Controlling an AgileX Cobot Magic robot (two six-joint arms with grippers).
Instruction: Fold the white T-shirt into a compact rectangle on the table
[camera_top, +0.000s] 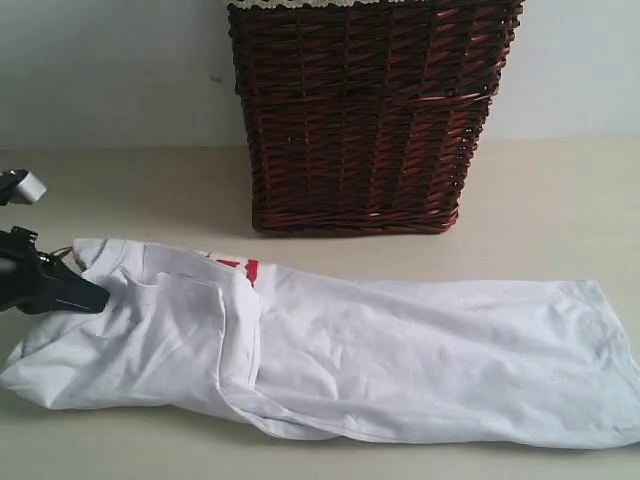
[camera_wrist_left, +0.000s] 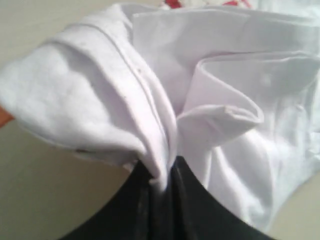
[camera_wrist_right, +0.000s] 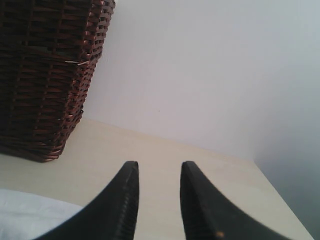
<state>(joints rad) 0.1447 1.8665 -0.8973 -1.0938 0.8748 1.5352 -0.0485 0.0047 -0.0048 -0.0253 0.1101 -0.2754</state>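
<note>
The white T-shirt (camera_top: 380, 360) lies in a long folded strip across the cream table (camera_top: 560, 200), with a bit of red lettering (camera_top: 240, 266) showing near its left end. My left gripper (camera_top: 98, 295) is shut on a bunched fold at that left end; in the left wrist view the white cloth (camera_wrist_left: 150, 100) is pinched between the black fingers (camera_wrist_left: 135, 200). My right gripper (camera_wrist_right: 159, 170) stands open above bare table, nothing between its fingers, and is out of the exterior view. A corner of the shirt (camera_wrist_right: 30, 215) shows beside it.
A dark brown wicker basket (camera_top: 365, 110) stands at the back middle of the table, also seen in the right wrist view as the basket (camera_wrist_right: 45, 75). A pale wall (camera_wrist_right: 210, 65) rises behind. The table's far edge (camera_wrist_right: 270, 180) runs well beyond the right gripper.
</note>
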